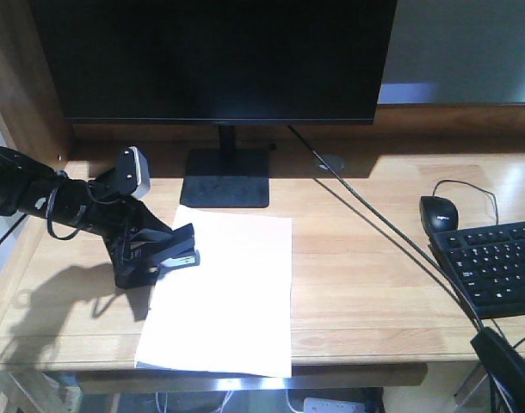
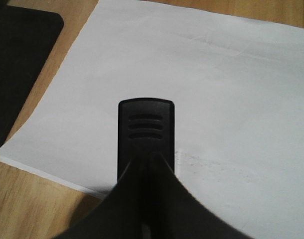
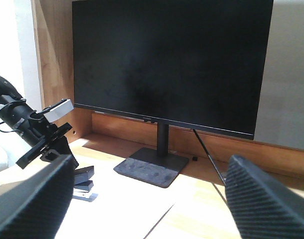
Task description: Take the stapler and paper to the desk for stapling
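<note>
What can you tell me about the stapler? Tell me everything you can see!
The stapler is small and black, probably plastic, with three ridges on its top near the end. It sits at the left edge of the white paper on the wooden desk, front end over the sheet. The left gripper is closed on it from the left. The monitor stand is just behind. Nothing else touches it.

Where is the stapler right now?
In the front view the stapler sits on the left edge of the paper, gripped by the left gripper, just in front of the monitor stand.
</note>
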